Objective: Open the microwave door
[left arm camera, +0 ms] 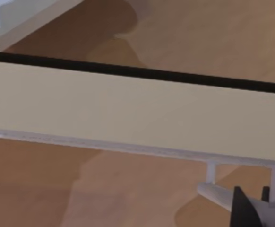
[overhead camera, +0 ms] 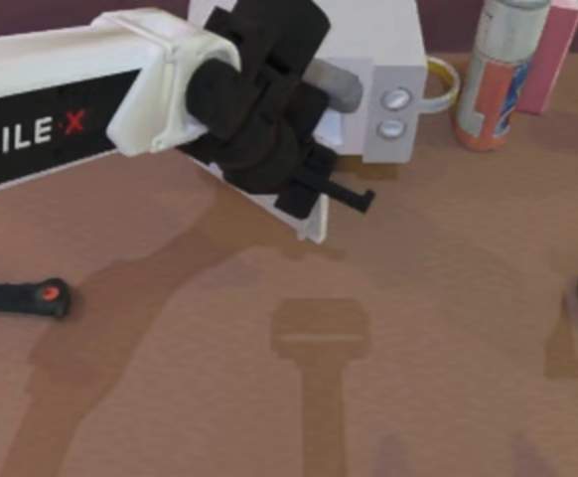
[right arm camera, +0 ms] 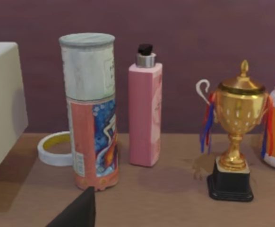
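Swinging ajar from the white microwave (overhead camera: pixel 393 45), flat white microwave door (overhead camera: pixel 314 221), left tool (overhead camera: pixel 334 189) gripping its slim handle (left arm camera: pixel 218 194).

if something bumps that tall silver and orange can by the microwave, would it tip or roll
The can stands upright, tall over a narrow base, so a push near its top would probably tip it. Being round, it would likely roll once down. The tape roll and pink bottle beside it might stop it. The left pincer works at the microwave door, away from it.
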Motion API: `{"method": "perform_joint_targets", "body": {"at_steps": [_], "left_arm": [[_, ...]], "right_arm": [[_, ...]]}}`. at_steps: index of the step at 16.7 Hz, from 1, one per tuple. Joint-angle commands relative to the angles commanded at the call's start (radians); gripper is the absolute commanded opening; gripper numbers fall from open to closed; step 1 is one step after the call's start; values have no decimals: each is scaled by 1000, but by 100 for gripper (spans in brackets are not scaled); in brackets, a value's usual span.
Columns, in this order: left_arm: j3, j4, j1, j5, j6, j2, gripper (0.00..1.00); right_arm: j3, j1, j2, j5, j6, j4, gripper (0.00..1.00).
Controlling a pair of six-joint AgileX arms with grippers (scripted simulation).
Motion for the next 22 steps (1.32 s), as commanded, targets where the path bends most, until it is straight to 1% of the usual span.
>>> {"method": "perform_joint_targets", "body": {"at_steps": [2, 22], "left_arm": [[-17, 3, 8, 11, 24, -10, 0], [-17, 3, 8, 11, 24, -11, 0]], "right_arm": [[0, 0, 0, 0, 0, 0, 100], [0, 0, 0, 0, 0, 0, 100]]}}
